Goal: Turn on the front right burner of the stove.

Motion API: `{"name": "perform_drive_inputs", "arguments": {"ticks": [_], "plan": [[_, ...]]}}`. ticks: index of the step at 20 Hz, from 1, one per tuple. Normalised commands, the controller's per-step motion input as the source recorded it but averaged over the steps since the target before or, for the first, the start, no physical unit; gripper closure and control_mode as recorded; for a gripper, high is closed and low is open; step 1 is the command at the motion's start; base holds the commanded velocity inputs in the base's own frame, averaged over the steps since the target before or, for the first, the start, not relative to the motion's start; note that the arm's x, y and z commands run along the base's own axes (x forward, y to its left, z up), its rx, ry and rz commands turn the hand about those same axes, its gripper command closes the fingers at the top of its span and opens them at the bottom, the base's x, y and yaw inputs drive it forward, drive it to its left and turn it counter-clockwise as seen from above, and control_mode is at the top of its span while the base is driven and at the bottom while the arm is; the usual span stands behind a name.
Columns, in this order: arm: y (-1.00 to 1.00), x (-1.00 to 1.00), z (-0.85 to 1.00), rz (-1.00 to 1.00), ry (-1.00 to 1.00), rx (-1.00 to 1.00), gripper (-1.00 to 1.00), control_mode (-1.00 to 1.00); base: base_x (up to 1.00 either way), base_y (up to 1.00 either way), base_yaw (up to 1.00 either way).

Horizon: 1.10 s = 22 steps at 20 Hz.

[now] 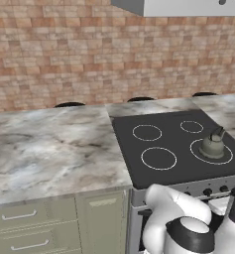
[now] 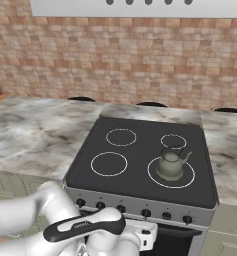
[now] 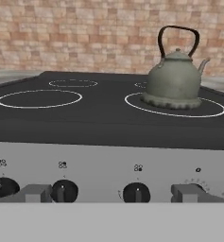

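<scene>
The stove [image 1: 153, 171] [image 2: 140, 189] [image 3: 108, 125] has a flat black glass top with four white rings. Its front right burner [image 1: 195, 150] [image 2: 186, 179] [image 3: 212, 109] is the widest ring, and a grey kettle [image 1: 212, 145] [image 2: 170, 166] [image 3: 174, 78] stands on it. My gripper [image 3: 112, 194] is open and level with the silver knob panel, close in front of it. Its fingertips [image 3: 35, 193] stand wide apart, with two black knobs [image 3: 64, 191] [image 3: 136, 193] showing between them. Nothing is held.
A row of small black knobs [image 2: 146, 212] [image 1: 207, 192] runs along the front panel. Marble counters [image 1: 49, 149] [image 2: 30, 132] flank the stove, a brick wall [image 2: 140, 60] rises behind, and a range hood [image 1: 188, 7] hangs overhead. Pale cabinet drawers [image 1: 20, 216] sit under the left counter.
</scene>
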Motion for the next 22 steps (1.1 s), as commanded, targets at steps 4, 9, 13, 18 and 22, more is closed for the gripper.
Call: {"name": "perform_drive_inputs", "arguments": {"ticks": [4,9,13,18,22], "plan": [[0.0,0.3,-0.2,0.0,-0.05,0.01,-1.0,-1.0,0.0,0.0,0.0],[-0.02,0.16,-0.23,0.0,-0.02,0.03,-1.0,-1.0,0.0,0.0,0.0],[-0.1,0.09,-0.23,0.0,-0.05,0.03,-1.0,-1.0,0.0,0.0,0.0],[-0.11,0.14,-0.15,0.0,-0.03,0.05,-1.0,-1.0,0.0,0.0,0.0],[-0.13,0.12,-0.1,0.0,-0.01,0.05,-1.0,-1.0,0.0,0.0,0.0]]}}
